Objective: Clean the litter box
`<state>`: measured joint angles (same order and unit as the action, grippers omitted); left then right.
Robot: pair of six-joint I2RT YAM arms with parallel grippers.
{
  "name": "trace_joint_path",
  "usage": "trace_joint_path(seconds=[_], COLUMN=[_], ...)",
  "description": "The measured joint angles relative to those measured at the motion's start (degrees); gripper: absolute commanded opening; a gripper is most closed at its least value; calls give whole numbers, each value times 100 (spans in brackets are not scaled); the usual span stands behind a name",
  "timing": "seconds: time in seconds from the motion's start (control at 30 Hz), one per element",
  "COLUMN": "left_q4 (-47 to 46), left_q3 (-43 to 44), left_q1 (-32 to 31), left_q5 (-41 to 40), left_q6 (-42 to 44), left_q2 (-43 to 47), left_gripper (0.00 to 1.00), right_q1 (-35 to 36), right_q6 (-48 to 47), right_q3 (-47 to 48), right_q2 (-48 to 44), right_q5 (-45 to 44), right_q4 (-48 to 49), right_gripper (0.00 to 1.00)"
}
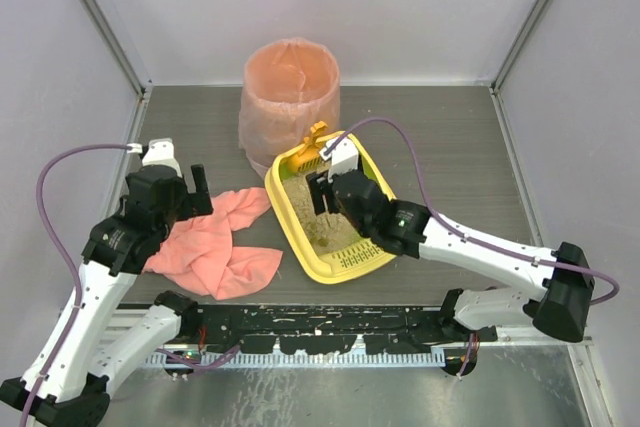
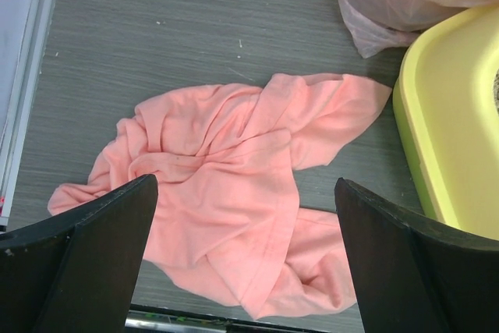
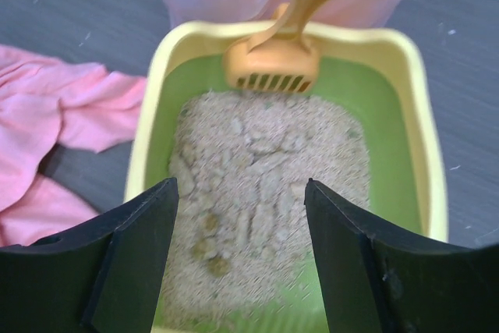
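Nearest the near edge of the grey wood-grain worktop (image 1: 450, 137), towards its left side, a crumpled salmon-pink fabric cloth (image 2: 226, 161) lies spread in loose folds. The left tool (image 2: 245, 183) hangs over it with its two black fingers set wide apart and nothing between them; they do not touch the cloth. Just right of the cloth, about the middle of the worktop, sits the litter box (image 1: 325, 272), a shallow rectangular yellow plastic tray with rounded corners and a lime-green inside. It is set at an angle, its long axis running from the near right towards the far left. A slotted grate (image 1: 358, 259) shows at its near end. Beige sandy litter (image 3: 257, 154) fills most of the floor, with a few darker lumps in the nearer part. The right tool (image 3: 242, 185) is poised over this litter, fingers parted and holding nothing; it does not touch the litter. At the far end of the tray a small orange slotted plastic scoop (image 3: 273, 64) rests with its head down at the edge of the litter, its handle leaning up and away over the far rim. Just beyond that rim, near the middle of the far edge, stands a tall round bin lined with a thin pink plastic bag (image 1: 290, 87), the bag touching or nearly touching the tray.
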<state>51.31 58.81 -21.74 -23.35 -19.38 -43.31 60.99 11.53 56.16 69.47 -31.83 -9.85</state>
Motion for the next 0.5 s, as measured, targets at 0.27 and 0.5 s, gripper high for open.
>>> trace_joint_path(seconds=[0.27, 0.5], left_q4=[0, -11], left_q3=[-315, -350], left_q1=[0, 0], left_q5=[-20, -61], left_q6=[85, 111], left_q2=[323, 358], left_gripper=[98, 98], right_q1=[-1947, -2238], right_q6=[81, 216], right_q3=[190, 177], right_q2=[356, 852], right_q5=[1484, 2520], right_q4=[551, 1412], right_gripper=[71, 67])
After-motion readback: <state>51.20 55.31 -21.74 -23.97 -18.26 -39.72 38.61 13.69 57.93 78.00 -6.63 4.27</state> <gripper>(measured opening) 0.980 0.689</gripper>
